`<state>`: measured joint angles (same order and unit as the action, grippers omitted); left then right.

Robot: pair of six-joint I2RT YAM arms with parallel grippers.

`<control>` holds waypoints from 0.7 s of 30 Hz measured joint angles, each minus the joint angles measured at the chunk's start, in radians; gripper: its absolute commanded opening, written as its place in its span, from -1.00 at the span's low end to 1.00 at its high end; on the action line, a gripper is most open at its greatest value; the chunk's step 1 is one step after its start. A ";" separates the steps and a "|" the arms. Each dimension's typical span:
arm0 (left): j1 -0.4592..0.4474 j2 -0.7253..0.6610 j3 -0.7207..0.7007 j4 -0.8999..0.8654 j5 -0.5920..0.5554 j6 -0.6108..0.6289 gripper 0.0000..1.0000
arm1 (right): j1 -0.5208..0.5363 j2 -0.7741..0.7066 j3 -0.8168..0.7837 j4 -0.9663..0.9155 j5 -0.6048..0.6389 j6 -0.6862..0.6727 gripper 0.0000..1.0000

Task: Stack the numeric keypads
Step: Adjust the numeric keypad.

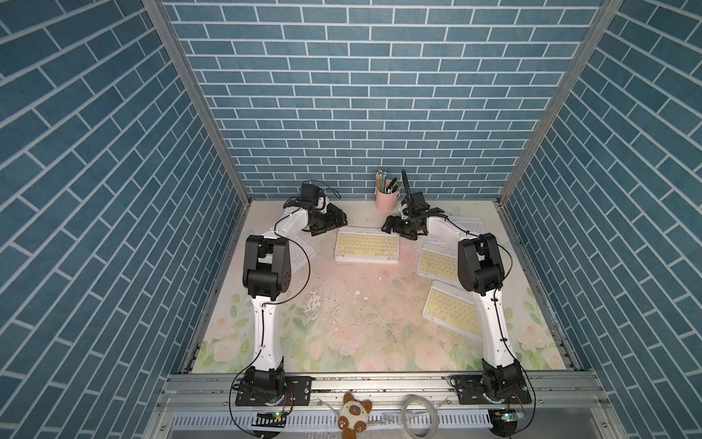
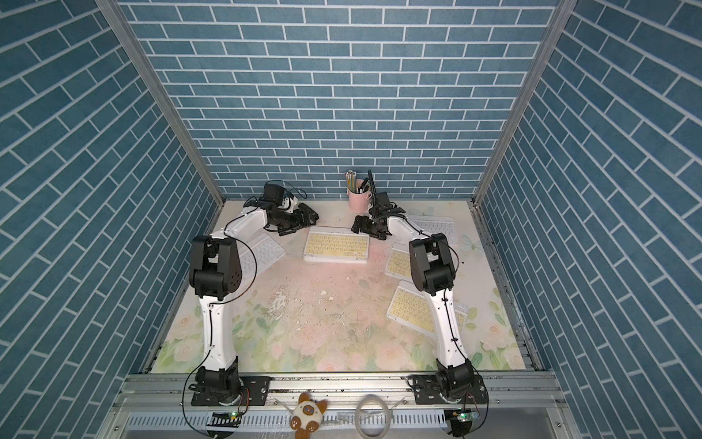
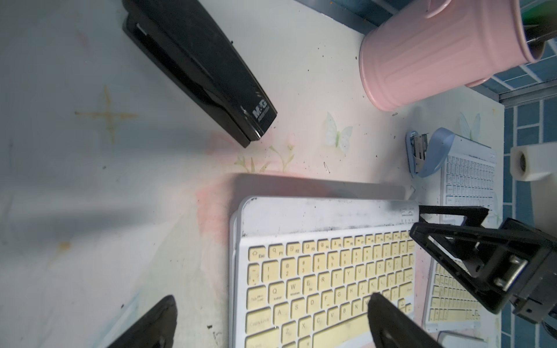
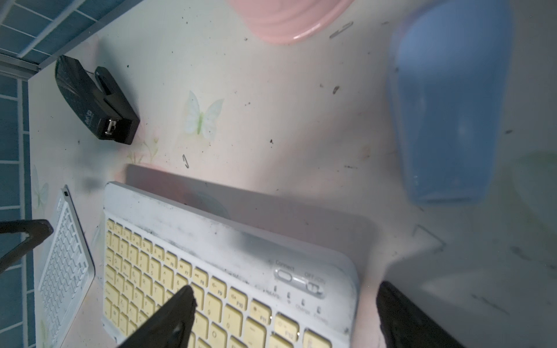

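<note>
clock: laid on the table as both top views show it, 12 at the back wall, 6 at the arm bases.
keypad stack: the keypad stack (image 1: pixel 366 247) (image 2: pixel 336 247) lies flat on the floral mat (image 1: pixel 342 334), toward 12 o'clock from the middle, with pale yellow keys on top. in the left wrist view a second white frame edge shows under the top one. how many lie below cannot be told.
left gripper: the left gripper (image 3: pixel 271 325) hovers at the stack's 10 o'clock corner with its jaws wide apart, holding nothing. one finger is over the yellow keys, the other over bare mat.
right gripper: the right gripper (image 4: pixel 289 322) hovers at the stack's 2 o'clock corner, spread wide and empty. one finger is over the keys, the other past the short edge.
left white keypad: the left white keypad (image 1: pixel 302 254) lies at about 10 o'clock, partly under the left arm.
far white keypad: the far white keypad (image 1: pixel 469 224) lies at 1 to 2 o'clock.
upper yellow keypad: the upper yellow keypad (image 1: pixel 437 262) lies at about 3 o'clock, partly under the right arm.
near yellow keypad: the near yellow keypad (image 1: pixel 450 308) lies at about 4 o'clock, apart from the stack.
pen cup: the pink pen cup (image 1: pixel 386 199) stands upright at 12 o'clock by the wall.
black stapler: the black stapler (image 3: pixel 205 69) lies toward 11 o'clock, apart from the stack.
blue stapler: the blue stapler (image 3: pixel 428 153) lies just beside the far white keypad.
</note>
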<state>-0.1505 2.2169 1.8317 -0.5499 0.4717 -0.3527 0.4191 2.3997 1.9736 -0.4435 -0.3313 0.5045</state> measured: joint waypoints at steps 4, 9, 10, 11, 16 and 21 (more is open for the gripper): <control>0.000 -0.041 -0.087 0.035 0.022 -0.047 0.99 | 0.002 0.011 0.028 -0.013 0.012 -0.005 0.88; 0.003 -0.085 -0.190 0.070 0.052 -0.103 0.99 | 0.007 0.021 0.055 -0.023 0.018 -0.005 0.88; 0.004 -0.095 -0.210 0.077 0.058 -0.112 0.99 | 0.009 0.024 0.062 -0.026 0.019 -0.005 0.88; 0.005 -0.103 -0.224 0.080 0.063 -0.119 0.99 | 0.010 0.026 0.066 -0.028 0.021 -0.005 0.88; 0.015 -0.148 -0.278 0.094 0.077 -0.146 0.99 | 0.020 0.040 0.095 -0.043 0.028 -0.005 0.87; 0.021 -0.177 -0.296 0.100 0.082 -0.149 0.99 | 0.023 0.047 0.098 -0.048 0.034 -0.006 0.86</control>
<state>-0.1299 2.0396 1.5352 -0.4500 0.5537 -0.5018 0.4416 2.4470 2.0712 -0.4911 -0.2970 0.4984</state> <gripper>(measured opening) 0.995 0.936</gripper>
